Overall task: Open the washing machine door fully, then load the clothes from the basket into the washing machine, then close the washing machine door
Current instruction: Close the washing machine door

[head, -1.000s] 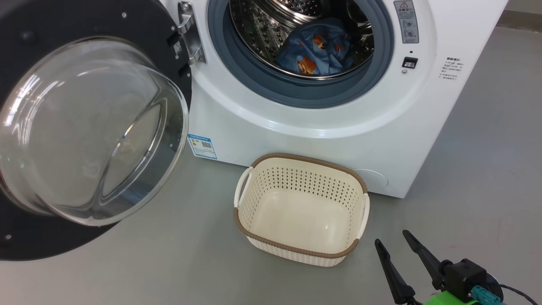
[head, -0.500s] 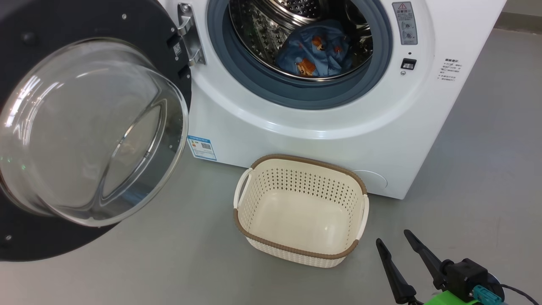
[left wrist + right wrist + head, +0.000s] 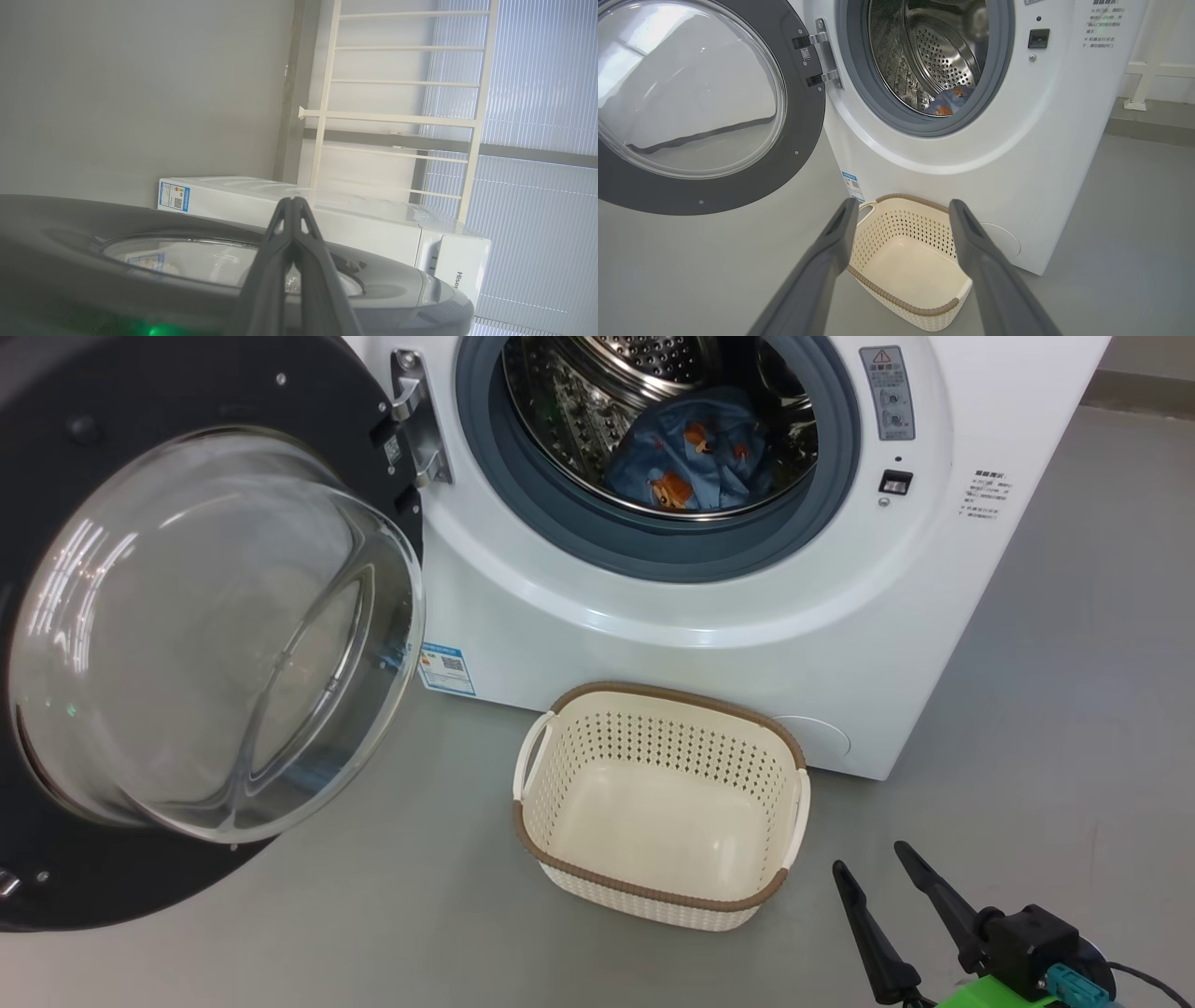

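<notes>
**Front-loader with door swung wide, load in the drum**

Grey floor [image 3: 1074, 709] lies bare at 3 o'clock of the washing machine [image 3: 709, 616] and from 6 to 8 o'clock of the basket [image 3: 653, 894]. The washing machine door [image 3: 215, 635] hangs on its hinge at 9 o'clock of the drum mouth, swung wide, its glass bowl bulging toward the head camera. The basket stands on the floor at 6 o'clock of the mouth, just before the cabinet, its pale bottom showing. The clothes [image 3: 695, 453] lie inside the steel drum.

A blue label [image 3: 446, 668] sits at the cabinet's lower corner and a grey warning sticker [image 3: 887, 392] at 2 o'clock of the mouth; their print is too small to read. The left wrist view shows the letters "Hise" [image 3: 460, 282].

The right gripper [image 3: 870, 857], at 4 o'clock of the basket, has its fingers spread wide, holding nothing. The left gripper [image 3: 292, 200] has its fingers pressed together above the door's outer face; contact cannot be told.
</notes>
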You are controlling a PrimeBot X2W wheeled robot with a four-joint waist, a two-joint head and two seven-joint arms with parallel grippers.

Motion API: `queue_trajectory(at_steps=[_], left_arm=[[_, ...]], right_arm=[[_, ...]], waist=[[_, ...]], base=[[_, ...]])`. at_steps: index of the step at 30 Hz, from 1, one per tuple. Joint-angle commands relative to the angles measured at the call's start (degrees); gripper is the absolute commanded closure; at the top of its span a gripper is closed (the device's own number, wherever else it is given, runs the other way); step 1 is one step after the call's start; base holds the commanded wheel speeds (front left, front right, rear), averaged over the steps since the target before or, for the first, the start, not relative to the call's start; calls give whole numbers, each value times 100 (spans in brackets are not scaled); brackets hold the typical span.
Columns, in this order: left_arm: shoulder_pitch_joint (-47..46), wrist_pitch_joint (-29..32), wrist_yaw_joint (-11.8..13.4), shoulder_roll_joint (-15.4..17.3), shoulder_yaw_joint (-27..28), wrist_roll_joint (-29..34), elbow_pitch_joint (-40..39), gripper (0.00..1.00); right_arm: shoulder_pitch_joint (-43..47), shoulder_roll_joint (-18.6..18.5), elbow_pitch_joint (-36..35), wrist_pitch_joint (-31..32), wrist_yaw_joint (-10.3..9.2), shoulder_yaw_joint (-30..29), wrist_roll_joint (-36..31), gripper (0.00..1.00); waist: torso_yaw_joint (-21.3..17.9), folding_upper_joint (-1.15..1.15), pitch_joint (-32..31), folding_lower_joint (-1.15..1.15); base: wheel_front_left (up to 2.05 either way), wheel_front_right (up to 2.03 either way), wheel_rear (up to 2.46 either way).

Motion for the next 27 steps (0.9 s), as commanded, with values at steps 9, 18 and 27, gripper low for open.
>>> queue_trajectory(at_steps=[9,18,27], left_arm=[[147,532,-130,7,-210,27,-114,100],[277,861,-170,-349,-211,-98,-431,100],[646,1407,145,-805,-369,-97,-1437,100]], right_arm=[[-85,-22,-113,-68,9,98,-19,0],[-36,17,-118,-68,9,107,-28,0],[44,62,-129,-68,9,55,-26,0]], waist=[[85,0,-120,0],[111,0,-212,0],[136,0,-272,0]], base=[[0,0,0],[0,0,0],[0,0,0]])
